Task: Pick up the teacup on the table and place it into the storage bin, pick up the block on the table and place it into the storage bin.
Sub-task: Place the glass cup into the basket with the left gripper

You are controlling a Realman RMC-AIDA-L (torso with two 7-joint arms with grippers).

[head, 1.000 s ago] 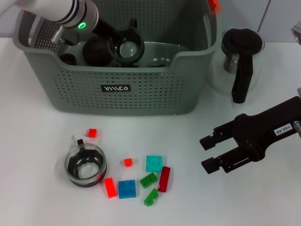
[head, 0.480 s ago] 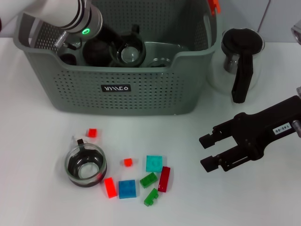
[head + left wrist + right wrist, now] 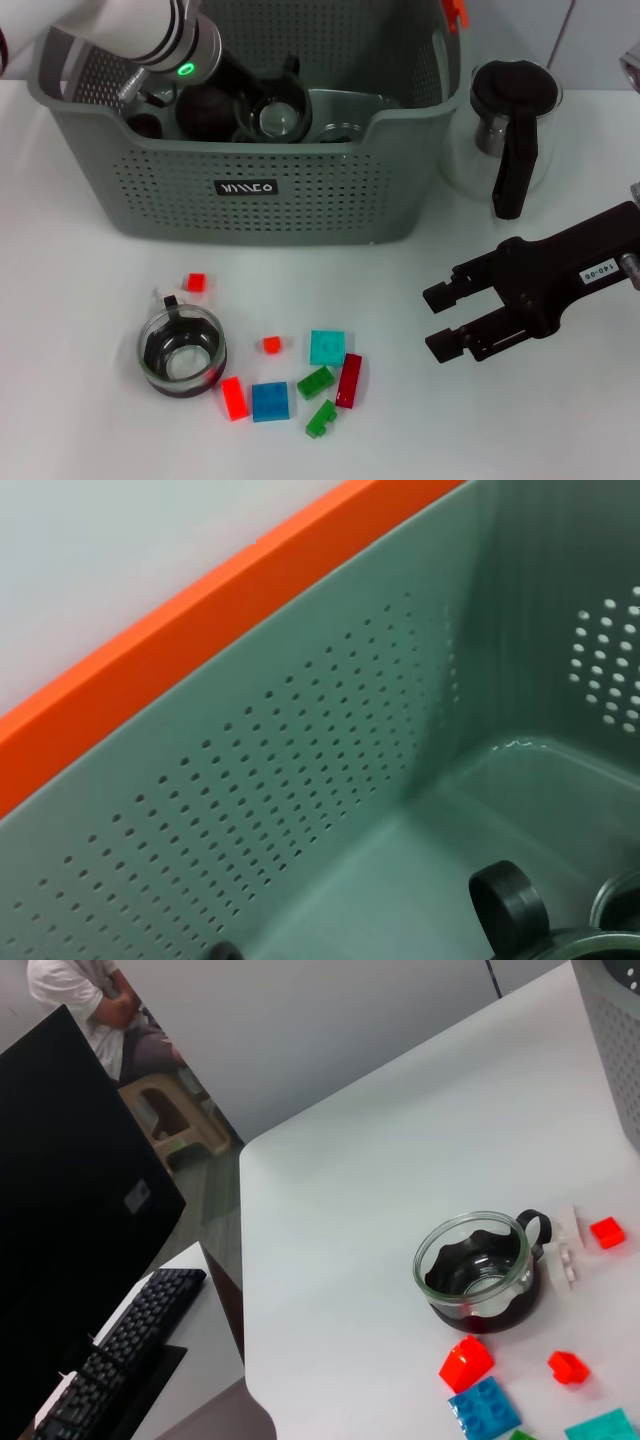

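Observation:
The grey perforated storage bin (image 3: 300, 190) stands at the back of the table. My left gripper (image 3: 262, 100) reaches down inside it, shut on a glass teacup (image 3: 277, 120) with a black base. The left wrist view shows the bin's inner wall (image 3: 330, 780) and orange rim, and parts of dark cups. A second teacup (image 3: 182, 350) (image 3: 480, 1270) stands on the table in front of the bin. Right of that cup lie loose blocks: red (image 3: 234, 398), blue (image 3: 269, 401), cyan (image 3: 327, 347), green (image 3: 315, 382), dark red (image 3: 349, 380). My right gripper (image 3: 440, 322) hovers open at the right, apart from the blocks.
A glass teapot (image 3: 510, 120) with a black handle stands right of the bin. More dark cups (image 3: 205, 105) lie inside the bin. Two small red blocks (image 3: 195, 282) (image 3: 272, 344) lie near the table cup. The table's edge (image 3: 245, 1360) drops off beyond the cup in the right wrist view.
My left gripper has sunk a little lower and rightward into the bin with the teacup. The right gripper has barely shifted.

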